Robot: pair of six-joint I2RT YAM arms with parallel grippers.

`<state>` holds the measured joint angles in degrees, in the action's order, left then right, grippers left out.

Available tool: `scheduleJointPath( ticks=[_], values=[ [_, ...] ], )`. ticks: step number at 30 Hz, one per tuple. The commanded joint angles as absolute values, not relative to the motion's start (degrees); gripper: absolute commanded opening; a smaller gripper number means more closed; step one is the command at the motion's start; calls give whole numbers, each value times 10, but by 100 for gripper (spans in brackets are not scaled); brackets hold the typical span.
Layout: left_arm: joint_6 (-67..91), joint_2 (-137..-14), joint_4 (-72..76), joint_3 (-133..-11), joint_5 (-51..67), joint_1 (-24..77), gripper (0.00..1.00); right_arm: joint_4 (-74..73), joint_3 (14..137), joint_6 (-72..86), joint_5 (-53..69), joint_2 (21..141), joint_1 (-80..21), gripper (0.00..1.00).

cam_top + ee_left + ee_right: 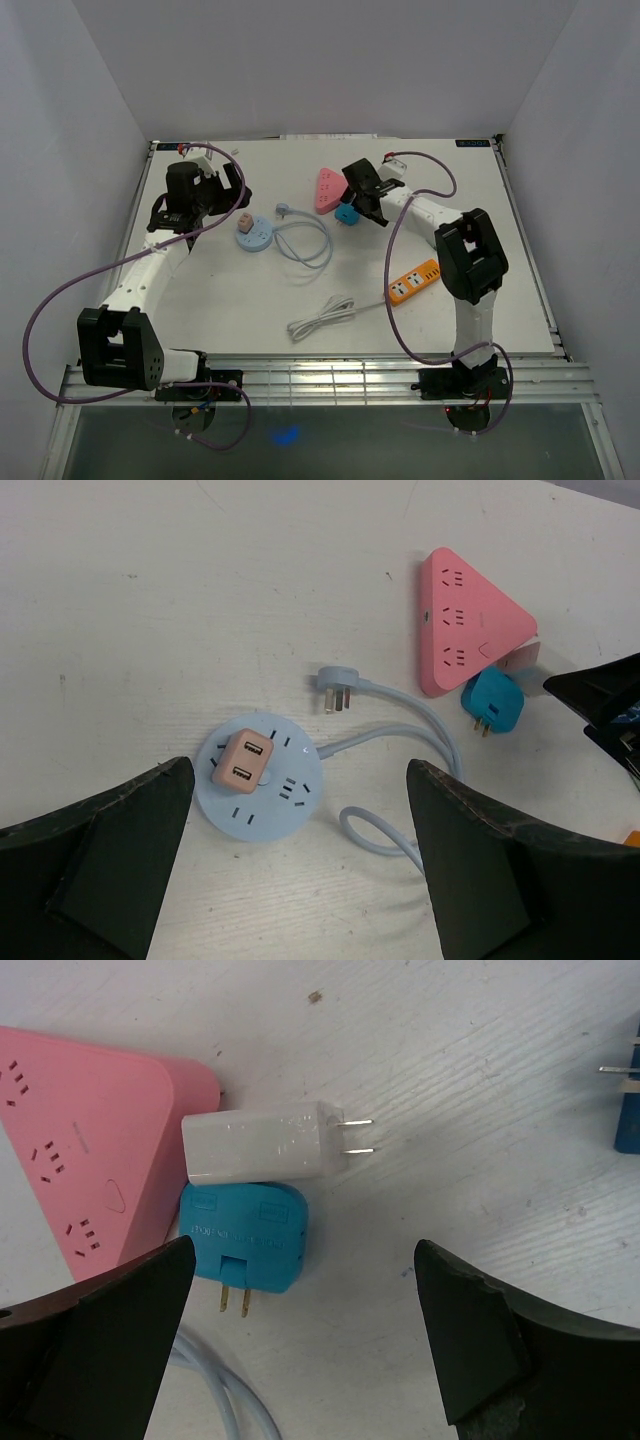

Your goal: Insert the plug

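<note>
Pre-grasp stage I'd say: right end effector [302,1260] hangs wide apart above the white charger plug [255,1142], flat on the tabletop [480,1110] at 12 o'clock of the blue adapter [245,1235], so next it needs to drop and pinch the body squarely; left end effector [300,775] is apart too.

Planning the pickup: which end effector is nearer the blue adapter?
Right. The right end effector hovers open directly over the blue adapter beside the pink strip; the left end effector is farther off, over the round strip.
</note>
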<state>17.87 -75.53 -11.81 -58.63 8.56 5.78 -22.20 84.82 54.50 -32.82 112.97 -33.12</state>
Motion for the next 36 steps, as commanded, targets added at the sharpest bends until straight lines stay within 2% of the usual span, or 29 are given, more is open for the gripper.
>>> scheduleJointPath(
  ticks=[1,36],
  values=[
    [178,-750,-121,-599,97,56,98,-269,890,581,-338,1159,-333,95],
    [180,-752,-121,-601,153,56,98,-258,1020,533,-282,1296,-341,91]
  ],
)
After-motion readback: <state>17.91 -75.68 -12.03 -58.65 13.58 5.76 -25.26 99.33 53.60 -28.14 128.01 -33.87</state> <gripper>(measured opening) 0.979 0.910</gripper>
